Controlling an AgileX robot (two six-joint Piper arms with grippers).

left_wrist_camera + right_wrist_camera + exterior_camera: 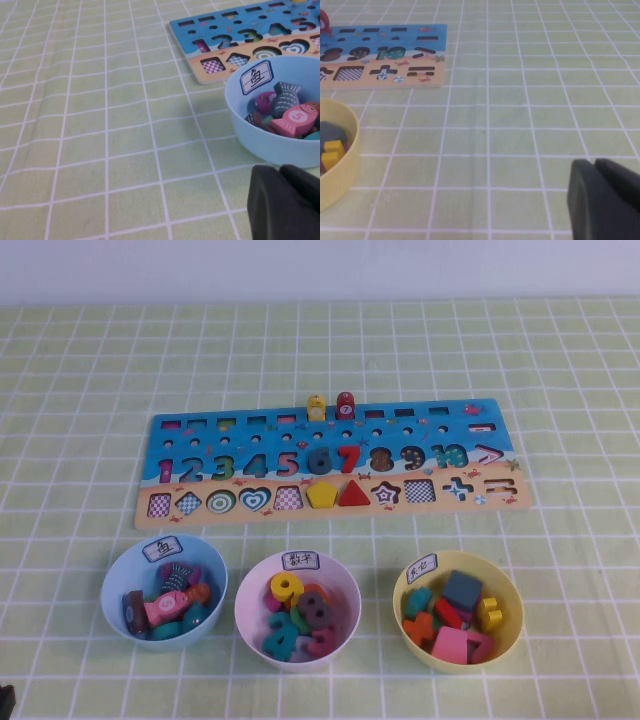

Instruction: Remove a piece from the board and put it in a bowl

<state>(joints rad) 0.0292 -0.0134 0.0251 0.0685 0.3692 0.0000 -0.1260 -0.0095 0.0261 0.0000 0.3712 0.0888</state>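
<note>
1. High view: the green checked cloth [560, 360] covers the table.
2. The board [330, 435] lies long side left to right, blue part far, tan strip near.
3. Three bowls sit in a row near the board. The blue bowl [118, 580] on the left holds fish toys. The pink bowl [250, 590] in the middle holds numbers. The yellow bowl [510, 625] on the right holds blocks.
4. The red triangle [353, 494] sits in its slot on the tan strip, just right of the yellow pentagon [321, 494]. It lies flat, tip pointing to the far side.
5. The left gripper [285, 205] is low by the blue bowl. The right gripper [605, 200] is over bare cloth, right of the yellow bowl. Both hold nothing. Their jaws are closed.
</note>
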